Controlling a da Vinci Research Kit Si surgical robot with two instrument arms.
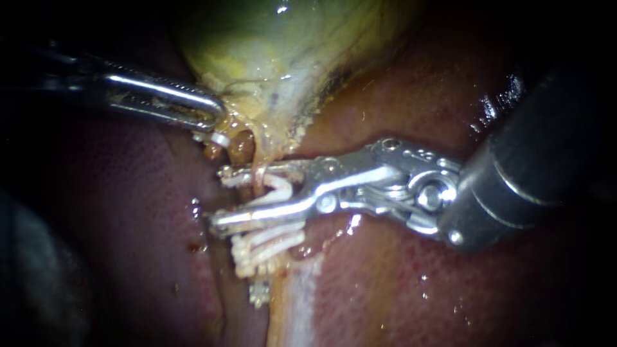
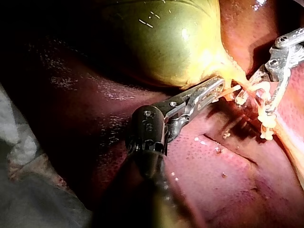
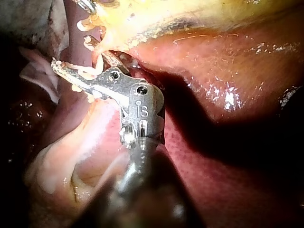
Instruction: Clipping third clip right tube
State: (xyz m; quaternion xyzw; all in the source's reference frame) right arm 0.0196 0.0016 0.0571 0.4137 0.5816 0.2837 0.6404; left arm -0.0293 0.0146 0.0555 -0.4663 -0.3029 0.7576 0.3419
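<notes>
Right tool's (image 1: 220,198) clip (image 1: 283,186) opens leftward, astride upright tube (image 1: 259,172).

The gallbladder (image 1: 289,51) lies far and in the middle, on the liver (image 1: 398,283). My left instrument (image 1: 209,115) comes in from the left, and its tip touches the gallbladder's near left edge. A tube (image 1: 259,168) runs from the gallbladder toward the near side. My right instrument (image 1: 222,198) comes in from the right. Its jaws hold a clip (image 1: 281,186) between them, across the tube. More clips (image 1: 267,247) sit just nearer on the tube.
</notes>
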